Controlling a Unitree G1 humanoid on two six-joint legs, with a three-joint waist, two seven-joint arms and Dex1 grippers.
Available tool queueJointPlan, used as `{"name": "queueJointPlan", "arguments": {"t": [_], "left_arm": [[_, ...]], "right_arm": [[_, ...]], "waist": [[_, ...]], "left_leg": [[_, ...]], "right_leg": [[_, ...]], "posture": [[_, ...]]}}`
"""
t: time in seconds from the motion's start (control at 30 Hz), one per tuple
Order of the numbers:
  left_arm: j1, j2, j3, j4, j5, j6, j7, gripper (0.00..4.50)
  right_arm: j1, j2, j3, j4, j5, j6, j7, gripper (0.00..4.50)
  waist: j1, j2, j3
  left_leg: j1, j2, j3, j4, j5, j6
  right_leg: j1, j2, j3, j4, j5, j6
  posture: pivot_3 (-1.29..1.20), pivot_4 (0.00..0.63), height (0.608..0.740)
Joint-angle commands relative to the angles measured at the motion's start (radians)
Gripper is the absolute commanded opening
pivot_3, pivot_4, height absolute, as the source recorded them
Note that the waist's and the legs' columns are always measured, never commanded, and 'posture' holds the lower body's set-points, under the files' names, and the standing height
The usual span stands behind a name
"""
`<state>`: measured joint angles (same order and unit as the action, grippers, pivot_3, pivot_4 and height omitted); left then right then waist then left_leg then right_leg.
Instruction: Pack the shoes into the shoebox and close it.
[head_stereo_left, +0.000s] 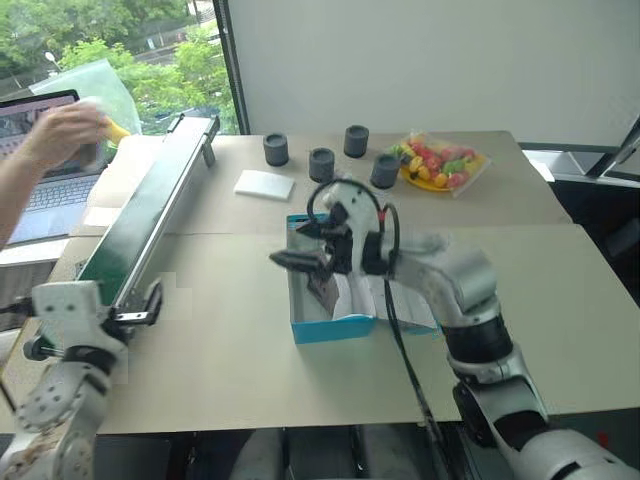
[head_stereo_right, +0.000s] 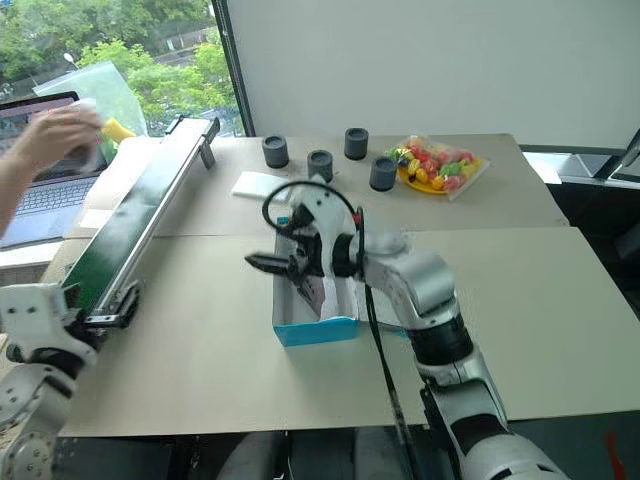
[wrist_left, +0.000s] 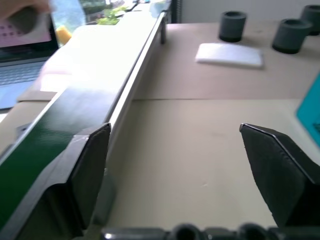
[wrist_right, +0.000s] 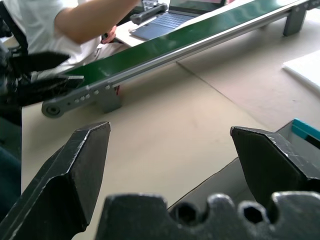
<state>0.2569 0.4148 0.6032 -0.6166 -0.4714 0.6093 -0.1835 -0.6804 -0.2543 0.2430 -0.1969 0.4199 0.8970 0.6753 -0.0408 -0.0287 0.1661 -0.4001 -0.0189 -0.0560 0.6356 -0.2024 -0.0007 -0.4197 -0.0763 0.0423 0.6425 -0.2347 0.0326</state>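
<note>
The bright blue shoebox (head_stereo_left: 333, 329) stands open in the middle of the table, white inside. A grey-brown shoe (head_stereo_left: 322, 290) shows partly inside it, and my right arm hides most of the box's inside. My right gripper (head_stereo_left: 295, 245) hovers over the box's left end, pointing left, open and empty; the right wrist view shows its fingers (wrist_right: 85, 150) wide apart. My left gripper (head_stereo_left: 148, 305) is at the near left by the conveyor's end, well apart from the box, open with nothing between its fingers (wrist_left: 92, 160).
A long green conveyor belt (head_stereo_left: 150, 215) runs along the table's left side. Several grey cylinders (head_stereo_left: 276, 149), a flat white pad (head_stereo_left: 264, 184) and a plate of colourful toy fruit (head_stereo_left: 440, 165) sit at the back. A person's hand (head_stereo_left: 60, 130) is over a laptop (head_stereo_left: 45, 195) at far left.
</note>
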Motion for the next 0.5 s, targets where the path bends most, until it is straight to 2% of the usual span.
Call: {"name": "queueJointPlan", "arguments": {"t": [0.03, 0.23, 0.37, 0.5], "left_arm": [[0.019, 0.056, 0.065, 0.051, -0.017, -0.062, -0.097, 4.48], [0.051, 0.176, 0.056, 0.193, -0.021, -0.098, -0.295, 4.48], [0.037, 0.227, 0.053, 0.291, 0.001, -0.135, -0.360, 4.48], [0.020, 0.238, 0.051, 0.336, 0.016, -0.156, -0.373, 4.48]], "right_arm": [[0.029, -0.002, 0.037, -0.049, -0.029, -0.117, 0.022, 4.50], [0.062, 0.009, 0.084, -0.030, -0.075, -0.245, 0.040, 4.50], [0.080, 0.004, 0.114, -0.017, -0.118, -0.291, 0.035, 4.50], [0.101, -0.001, 0.144, -0.020, -0.160, -0.336, 0.038, 4.50]], "waist": [[-0.001, 0.000, 0.000], [-0.003, 0.000, 0.000], [-0.002, 0.000, 0.000], [-0.002, 0.000, 0.000]], "left_leg": [[0.000, 0.000, 0.000, 0.000, 0.000, 0.000], [0.000, 0.001, 0.001, -0.001, 0.000, 0.000], [0.000, 0.001, 0.001, -0.001, 0.000, 0.000], [0.000, 0.001, 0.000, -0.001, 0.000, 0.000]], "right_leg": [[-0.001, 0.000, 0.000, 0.000, 0.000, 0.000], [-0.002, 0.001, 0.000, 0.000, 0.000, -0.001], [-0.002, 0.000, 0.000, 0.000, 0.000, -0.001], [-0.002, 0.000, 0.000, 0.000, 0.000, -0.001]], "posture": [[0.00, 0.150, 0.740], [0.00, 0.150, 0.740], [0.00, 0.150, 0.740], [0.00, 0.150, 0.740]]}}
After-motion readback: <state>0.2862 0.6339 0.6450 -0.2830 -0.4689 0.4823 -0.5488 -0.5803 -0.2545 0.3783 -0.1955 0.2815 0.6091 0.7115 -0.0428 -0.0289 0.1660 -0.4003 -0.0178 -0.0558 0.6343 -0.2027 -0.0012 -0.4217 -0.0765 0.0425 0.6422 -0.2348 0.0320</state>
